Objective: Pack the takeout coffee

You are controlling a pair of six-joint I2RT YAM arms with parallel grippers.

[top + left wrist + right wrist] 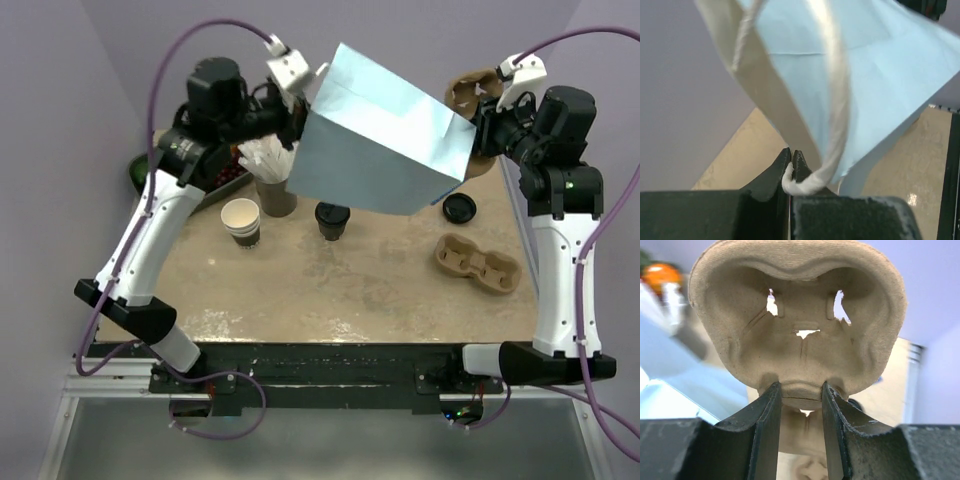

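Observation:
The takeout coffee [332, 220], a dark cup with a black lid, stands upright on the table below a light blue paper bag [385, 140]. The bag hangs tilted in the air between the arms. My left gripper [300, 115] is shut on the bag's white handle [805, 184] at the bag's left top; in the left wrist view the gripper [791, 162] pinches the cord under the bag [865, 75]. My right gripper [478, 125] is shut on the middle of a brown pulp cup carrier [797, 315], held up by the bag's right corner; the right wrist view shows this gripper [800, 392] closely.
A lidless stack of cups [241, 222] and a grey cup of white sticks [272, 180] stand left of the coffee. A loose black lid [459, 208] and a second pulp carrier [478, 265] lie at the right. A dark green dish [138, 172] sits at the far left edge.

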